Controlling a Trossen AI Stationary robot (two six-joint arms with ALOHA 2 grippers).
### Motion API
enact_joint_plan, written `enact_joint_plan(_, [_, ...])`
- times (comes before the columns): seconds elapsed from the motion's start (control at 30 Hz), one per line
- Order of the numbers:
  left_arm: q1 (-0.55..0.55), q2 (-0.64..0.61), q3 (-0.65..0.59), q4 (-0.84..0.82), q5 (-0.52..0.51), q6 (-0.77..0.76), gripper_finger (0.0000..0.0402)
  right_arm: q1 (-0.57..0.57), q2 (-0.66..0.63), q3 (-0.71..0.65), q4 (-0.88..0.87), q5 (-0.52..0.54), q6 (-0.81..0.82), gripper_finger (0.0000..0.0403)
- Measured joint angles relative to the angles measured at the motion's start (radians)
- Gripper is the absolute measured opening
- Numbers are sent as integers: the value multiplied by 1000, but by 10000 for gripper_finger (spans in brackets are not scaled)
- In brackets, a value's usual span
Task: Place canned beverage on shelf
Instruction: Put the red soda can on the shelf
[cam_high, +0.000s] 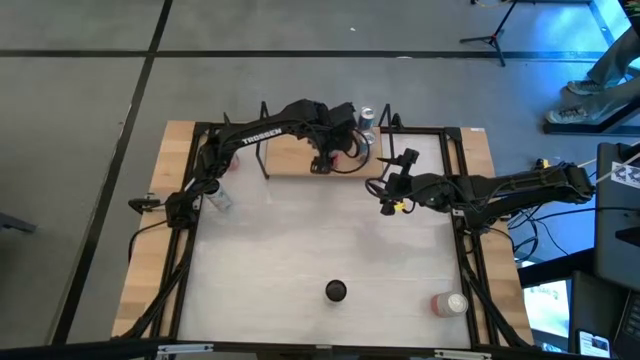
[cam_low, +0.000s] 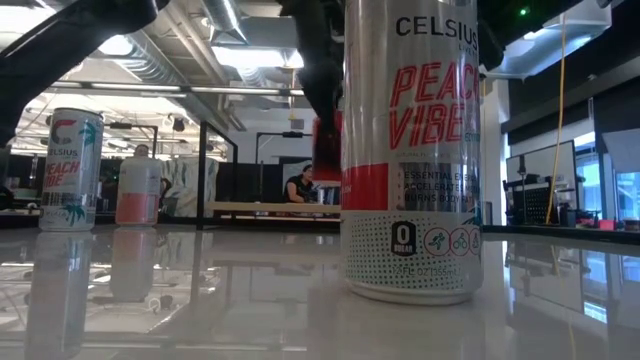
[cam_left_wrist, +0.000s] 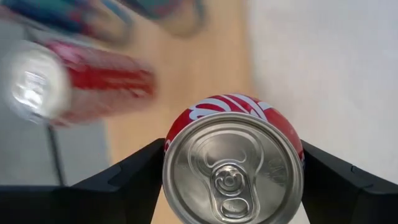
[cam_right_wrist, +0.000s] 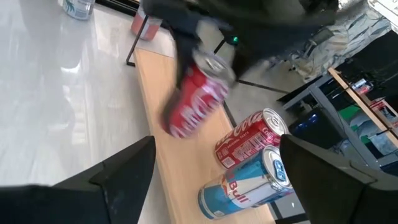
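A red cola can (cam_left_wrist: 233, 168) sits between the fingers of my left gripper (cam_high: 335, 150), which is shut on it over the shelf (cam_high: 295, 158), a light-wood board with black wire ends at the table's far middle. In the right wrist view the held can (cam_right_wrist: 196, 99) is tilted above the board (cam_right_wrist: 155, 106). A second red can (cam_right_wrist: 252, 146) and a blue-and-silver can (cam_right_wrist: 245, 183) stand on the board's right end. My right gripper (cam_high: 388, 195) waits open, just to the right of the shelf, with nothing between its fingers. My left gripper pinches the red can's upper wall (cam_left_wrist: 177, 134), just under the rim, with one finger (cam_left_wrist: 134, 177) on each side. The fingers come steeply from above. The can is tilted below them, and in the low view its bottom (cam_low: 328, 180) is a little above the board.
A tall white can (cam_low: 410, 150) stands at the table's near middle (cam_high: 335, 291), and a can (cam_high: 450, 303) stands near the front right corner. Two more cans (cam_high: 215, 195) are at the table's left side. The middle of the tabletop (cam_high: 320, 235) is bare.
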Motion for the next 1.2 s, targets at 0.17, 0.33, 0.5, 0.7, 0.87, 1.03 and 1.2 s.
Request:
enact_joint_plan(0.17, [-75,-17,1,-131,40,-84,289,0,0,0,-1,-9,0,337])
enact_joint_plan(0.33, [-165,-18,-28,-188,35,-144,289,0,0,0,-2,-29,0,337])
enact_joint_plan(0.5, [-248,-16,-121,-125,39,-154,290,0,0,0,-2,-35,0,337])
enact_joint_plan(0.7, [-306,-16,-242,8,17,-112,290,0,0,0,-2,-35,4,337])
enact_joint_plan(0.87, [-331,-16,-304,109,22,-87,290,0,0,0,-2,-35,6,337])
enact_joint_plan(1.03, [-333,-23,-345,154,34,-79,290,0,0,0,0,-35,9,337])
enact_joint_plan(1.2, [-331,-47,-379,160,62,-100,290,0,0,0,-2,-35,16,337])
